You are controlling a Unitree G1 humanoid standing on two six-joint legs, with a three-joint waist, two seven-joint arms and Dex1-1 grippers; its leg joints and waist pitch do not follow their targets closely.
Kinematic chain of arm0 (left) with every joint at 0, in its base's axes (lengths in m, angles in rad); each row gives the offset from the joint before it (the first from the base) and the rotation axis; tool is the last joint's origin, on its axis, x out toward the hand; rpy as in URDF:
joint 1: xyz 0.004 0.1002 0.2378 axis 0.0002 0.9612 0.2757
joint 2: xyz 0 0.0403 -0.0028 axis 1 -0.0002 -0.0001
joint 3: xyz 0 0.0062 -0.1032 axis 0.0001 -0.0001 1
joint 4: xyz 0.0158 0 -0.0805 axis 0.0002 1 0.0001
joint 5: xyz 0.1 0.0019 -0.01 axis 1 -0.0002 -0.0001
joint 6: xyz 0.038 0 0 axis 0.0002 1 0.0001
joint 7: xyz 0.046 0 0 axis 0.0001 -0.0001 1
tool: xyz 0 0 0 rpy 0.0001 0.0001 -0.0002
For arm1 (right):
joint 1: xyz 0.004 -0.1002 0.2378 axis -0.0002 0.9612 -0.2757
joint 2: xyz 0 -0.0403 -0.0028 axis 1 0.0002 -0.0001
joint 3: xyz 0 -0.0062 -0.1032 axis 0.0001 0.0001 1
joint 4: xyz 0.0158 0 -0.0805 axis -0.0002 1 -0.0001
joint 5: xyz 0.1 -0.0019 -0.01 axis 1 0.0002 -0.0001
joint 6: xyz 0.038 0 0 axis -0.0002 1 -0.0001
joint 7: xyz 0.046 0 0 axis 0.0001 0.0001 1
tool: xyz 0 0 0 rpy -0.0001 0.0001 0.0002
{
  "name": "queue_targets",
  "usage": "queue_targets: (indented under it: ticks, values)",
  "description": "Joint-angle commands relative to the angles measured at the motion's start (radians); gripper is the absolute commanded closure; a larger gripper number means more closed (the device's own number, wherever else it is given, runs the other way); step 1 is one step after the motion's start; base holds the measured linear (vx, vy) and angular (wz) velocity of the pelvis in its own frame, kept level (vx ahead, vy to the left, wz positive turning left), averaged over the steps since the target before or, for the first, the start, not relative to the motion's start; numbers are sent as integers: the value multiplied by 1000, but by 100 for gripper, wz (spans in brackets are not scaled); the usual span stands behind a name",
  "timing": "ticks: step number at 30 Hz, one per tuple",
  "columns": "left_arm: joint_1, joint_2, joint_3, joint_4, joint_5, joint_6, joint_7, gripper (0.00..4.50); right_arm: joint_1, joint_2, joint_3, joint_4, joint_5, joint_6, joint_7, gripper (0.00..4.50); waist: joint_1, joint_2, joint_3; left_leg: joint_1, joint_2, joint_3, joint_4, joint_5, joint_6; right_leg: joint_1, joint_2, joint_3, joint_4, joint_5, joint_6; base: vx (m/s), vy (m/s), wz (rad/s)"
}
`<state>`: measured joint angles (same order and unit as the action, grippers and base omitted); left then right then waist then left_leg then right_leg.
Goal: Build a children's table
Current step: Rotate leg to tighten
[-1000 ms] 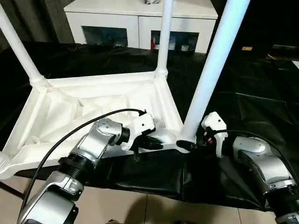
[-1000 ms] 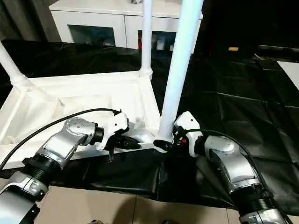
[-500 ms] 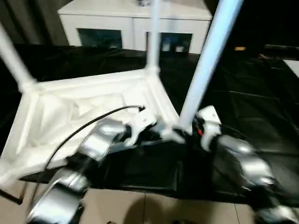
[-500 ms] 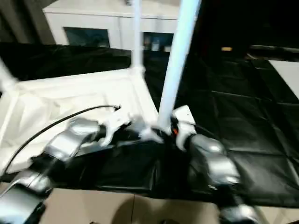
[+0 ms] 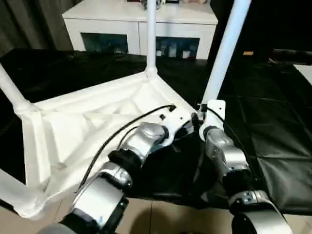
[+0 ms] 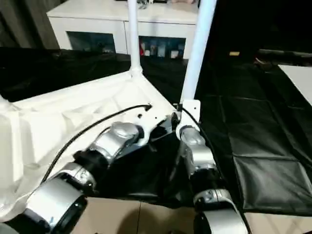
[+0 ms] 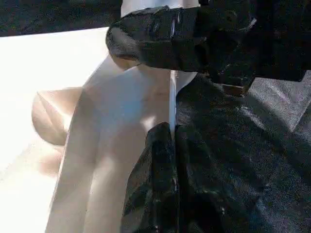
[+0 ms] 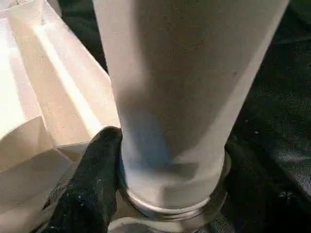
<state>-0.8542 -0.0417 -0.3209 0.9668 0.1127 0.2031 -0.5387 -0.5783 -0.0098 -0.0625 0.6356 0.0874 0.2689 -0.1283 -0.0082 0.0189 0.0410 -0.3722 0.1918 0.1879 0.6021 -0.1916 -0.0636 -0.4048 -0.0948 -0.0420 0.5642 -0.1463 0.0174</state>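
**Tabletop upside down on the counter, both grippers at its near corner**

Tabletop (image 5: 83,122), white plastic, lies ribbed side up on the counter (image 5: 273,126), which is draped in black sheeting. At the far left a leg (image 5: 10,90) stands in its corner socket, its upper part cut off by the frame edge. Another leg (image 5: 150,34) stands in the far corner socket, and it too runs out of frame at the top.

The left gripper (image 7: 172,141) sits at the tabletop's near rim with its two black fingers pressed together, the thin white edge of the rim meeting their tips; whether the edge is pinched between them is hard to make out. Just beyond it, in the left wrist view, the right gripper's dark fingers are seen against the base of a leg.

The right gripper (image 8: 146,204) stands partly open around the base of the nearest leg (image 5: 225,46), which is upright in its round corner socket (image 8: 170,206). One black finger (image 8: 90,184) lies against the tube just above the socket collar; the other finger is on the opposite side of the tube.

Behind the counter stands a white cabinet (image 5: 141,24) with dark glass doors. No writing can be read.
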Motion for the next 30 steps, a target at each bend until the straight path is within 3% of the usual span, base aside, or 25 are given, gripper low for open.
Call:
queue_targets:
  ticks: [1,4,5,8,9,13,14,16,18,20,21,24,26,27,30]
  values:
    - [-8,16,18,22,9,-28,27,450,35,13,29,-17,1,-24,49,110,-6,-5,-60,13,14,-16,-87,-374,19,28,-29,7,-85,-447,-140,0,0,0]
    - [17,47,24,-19,-6,-41,-41,450,59,-30,41,-99,5,-20,106,67,-7,-6,-64,4,18,-16,-89,-323,29,37,-30,10,-73,-349,-170,0,0,0]
    - [28,61,24,-37,-8,-43,-65,450,70,-51,49,-132,9,-9,141,67,-10,-5,-65,2,20,-15,-88,-296,43,44,-31,13,-64,-283,-202,0,0,0]
    - [63,102,14,-92,-15,-57,-136,450,108,-114,71,-224,29,41,259,44,-7,-5,-71,-1,21,-10,-79,-228,76,50,-35,15,-54,-202,-231,0,0,0]
    - [88,126,5,-129,-23,-74,-186,450,138,-163,97,-284,40,59,353,44,-4,-5,-72,-1,22,-9,-75,-181,102,55,-33,15,-48,-140,-257,0,0,0]
    - [160,204,-32,-239,-50,-123,-359,450,241,-334,174,-461,100,77,651,44,5,-3,-71,0,28,-5,-70,-148,144,57,-33,19,-37,-56,-290,0,0,0]
    - [192,235,-47,-299,-75,-129,-452,450,286,-410,201,-529,131,79,772,44,7,-3,-70,0,29,-6,-71,-151,144,58,-34,19,-36,-56,-294,0,0,0]
    - [209,254,-59,-336,-89,-126,-506,450,309,-452,213,-562,149,85,838,44,12,0,-68,3,33,-3,-72,-164,146,54,-34,21,-36,-69,-308,0,0,0]
    - [236,299,-92,-416,-122,-111,-638,450,347,-541,243,-608,167,88,973,44,16,-1,-64,9,37,-2,-76,-212,124,51,-33,21,-42,-135,-300,0,0,0]
    - [239,304,-95,-431,-130,-102,-660,450,349,-551,243,-608,165,87,986,44,19,-2,-58,13,39,0,-81,-255,104,45,-35,24,-48,-214,-285,0,0,0]
    - [241,310,-97,-449,-141,-93,-684,450,351,-559,238,-614,170,95,997,44,22,1,-56,21,39,3,-81,-285,84,36,-33,24,-55,-266,-275,0,0,0]
    - [241,320,-97,-479,-155,-73,-714,450,357,-572,229,-636,196,115,1023,44,33,1,-54,27,40,5,-85,-305,53,30,-32,29,-59,-310,-252,0,0,0]
    - [235,319,-93,-474,-151,-76,-713,450,358,-583,237,-639,192,111,1036,44,38,0,-53,26,39,4,-86,-314,43,30,-31,28,-60,-326,-239,0,0,0]
    - [231,319,-90,-469,-146,-81,-714,450,358,-586,241,-637,188,111,1044,44,37,-2,-55,19,36,2,-87,-303,40,36,-34,27,-60,-338,-221,0,0,0]
    - [232,324,-89,-475,-145,-76,-717,450,358,-593,248,-636,184,112,1055,44,38,-3,-56,18,35,1,-85,-284,43,35,-35,27,-60,-341,-213,0,0,0]
